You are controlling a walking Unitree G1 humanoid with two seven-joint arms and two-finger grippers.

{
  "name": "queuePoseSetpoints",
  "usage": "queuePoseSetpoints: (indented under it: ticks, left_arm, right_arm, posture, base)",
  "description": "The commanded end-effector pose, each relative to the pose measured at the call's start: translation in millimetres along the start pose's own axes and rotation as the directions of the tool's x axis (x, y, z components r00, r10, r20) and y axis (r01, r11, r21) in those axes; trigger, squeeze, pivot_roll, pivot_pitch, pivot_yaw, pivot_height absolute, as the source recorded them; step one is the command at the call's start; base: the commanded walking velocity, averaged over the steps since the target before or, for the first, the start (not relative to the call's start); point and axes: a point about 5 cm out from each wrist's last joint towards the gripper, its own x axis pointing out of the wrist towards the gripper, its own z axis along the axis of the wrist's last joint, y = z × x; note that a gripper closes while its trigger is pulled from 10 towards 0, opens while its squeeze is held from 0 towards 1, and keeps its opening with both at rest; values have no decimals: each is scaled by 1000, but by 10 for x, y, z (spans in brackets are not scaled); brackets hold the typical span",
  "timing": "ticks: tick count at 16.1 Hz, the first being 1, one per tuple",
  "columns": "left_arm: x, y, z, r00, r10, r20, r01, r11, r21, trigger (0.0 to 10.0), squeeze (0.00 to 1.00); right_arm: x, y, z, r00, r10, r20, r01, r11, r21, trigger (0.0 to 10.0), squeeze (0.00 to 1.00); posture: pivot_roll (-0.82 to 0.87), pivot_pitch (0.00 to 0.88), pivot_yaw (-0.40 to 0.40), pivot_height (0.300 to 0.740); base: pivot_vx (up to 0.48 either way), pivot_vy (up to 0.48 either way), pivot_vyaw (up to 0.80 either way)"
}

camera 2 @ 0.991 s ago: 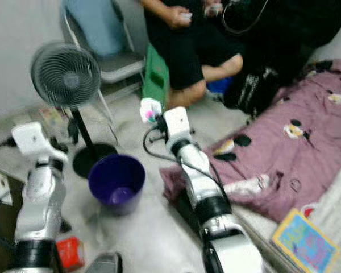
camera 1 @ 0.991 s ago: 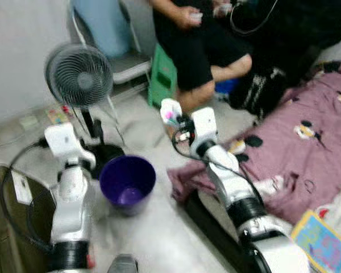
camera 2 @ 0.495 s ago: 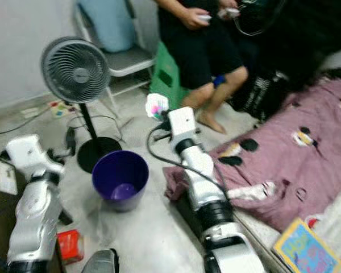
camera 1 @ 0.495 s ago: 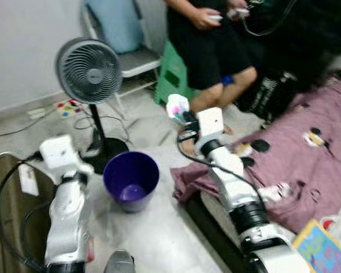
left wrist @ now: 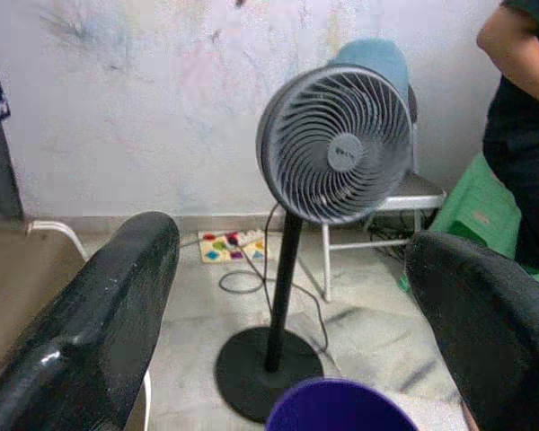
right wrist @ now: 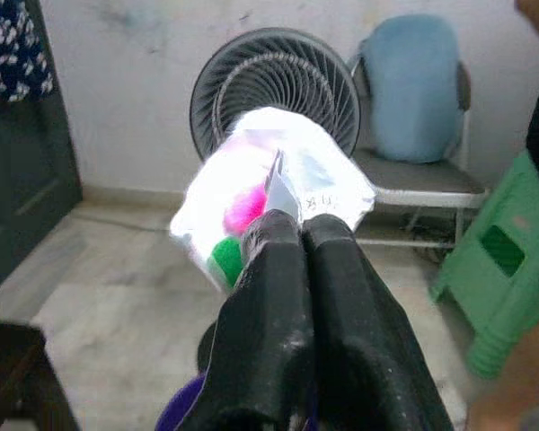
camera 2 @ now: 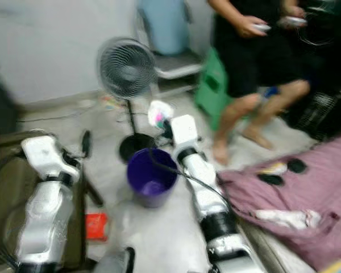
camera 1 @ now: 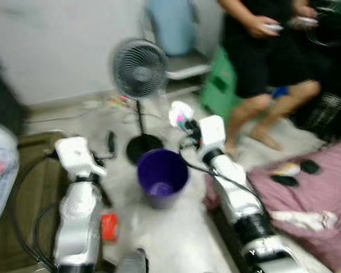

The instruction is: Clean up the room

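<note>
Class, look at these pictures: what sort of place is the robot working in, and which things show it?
Probably a lived-in bedroom: a standing fan on the tiled floor, a purple blanket spread low, a chair against the wall, and a purple bin.

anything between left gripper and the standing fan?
In the left wrist view, the open left gripper faces the grey pedestal fan across bare pale floor; only the purple plastic bucket's rim sits low between the black fingers.
</note>
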Motion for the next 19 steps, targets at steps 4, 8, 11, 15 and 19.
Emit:
queuePoseSetpoints:
  ticks: [4,8,11,15,19]
  left_arm:
    - [10,-39,55,999,-50,10,50,999,-3,10000,0]
    - [-7,-95,79,995,-92,23,93,996,-12,10000,0]
    - [-6,-99,80,995,-94,23,95,995,-16,10000,0]
    - [-6,-106,81,995,-96,20,96,995,-21,10000,0]
    - [-6,-105,79,996,-93,18,93,995,-26,10000,0]
  right_arm:
    - [11,22,66,1000,-8,14,8,1000,11,10000,0]
    - [7,35,65,1000,-2,6,1,1000,9,10000,0]
    - [5,30,67,1000,-3,2,3,1000,7,10000,0]
    - [4,26,71,1000,-4,-1,4,1000,6,10000,0]
    - [1,17,61,1000,-8,-5,8,1000,4,10000,0]
  posture:
    - [80,46,-28,740]
    - [82,46,-33,740]
    - [82,48,-34,740]
    - [79,54,-36,740]
    - [78,63,-36,740]
  base:
    - [0,0,175]
    - [83,0,0]
    - [347,0,0]
    - [357,0,0]
    - [369,0,0]
